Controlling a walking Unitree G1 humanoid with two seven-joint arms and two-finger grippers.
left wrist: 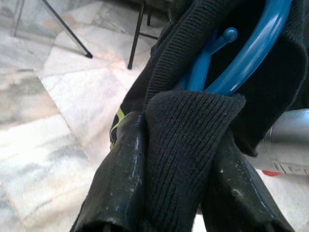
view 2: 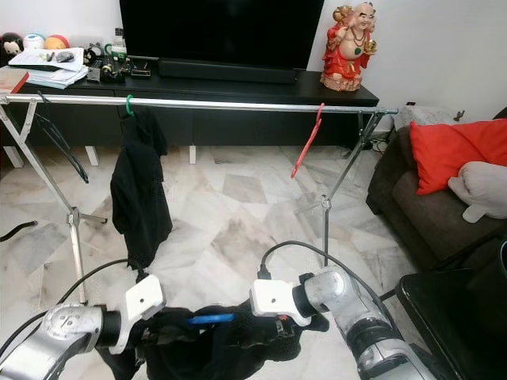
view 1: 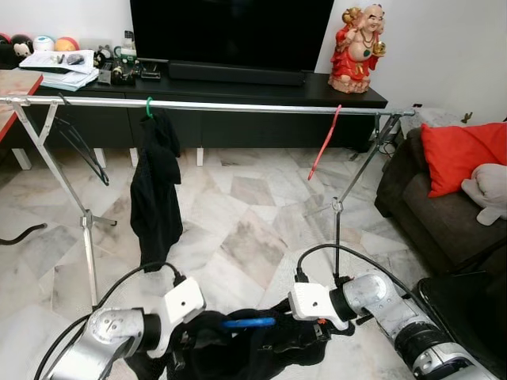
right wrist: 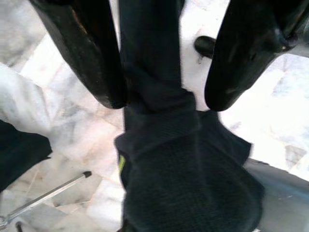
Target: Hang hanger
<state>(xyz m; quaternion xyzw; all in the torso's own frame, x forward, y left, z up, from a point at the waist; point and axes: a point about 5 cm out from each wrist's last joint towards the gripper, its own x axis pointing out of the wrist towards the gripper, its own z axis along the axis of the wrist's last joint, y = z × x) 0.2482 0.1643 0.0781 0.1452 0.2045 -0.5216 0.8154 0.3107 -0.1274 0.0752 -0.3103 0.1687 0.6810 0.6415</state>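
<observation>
Low between the arms, a black knit garment [view 1: 253, 340] on a blue hanger [view 1: 248, 322] is pinched by the left gripper [left wrist: 181, 193], while the right gripper [right wrist: 161, 79] straddles it, fingers apart, so I judge the next step is lifting the hook to the clothes rail [view 1: 238, 105].

Rail [view 1: 238, 105] is spanning L–R before TV cabinet [view 1: 238, 95]; garment [view 1: 156, 190] hanging from rail's L part, hanger [view 1: 325, 146] from R part; sofa [view 1: 444, 206] sitting R of rail.
</observation>
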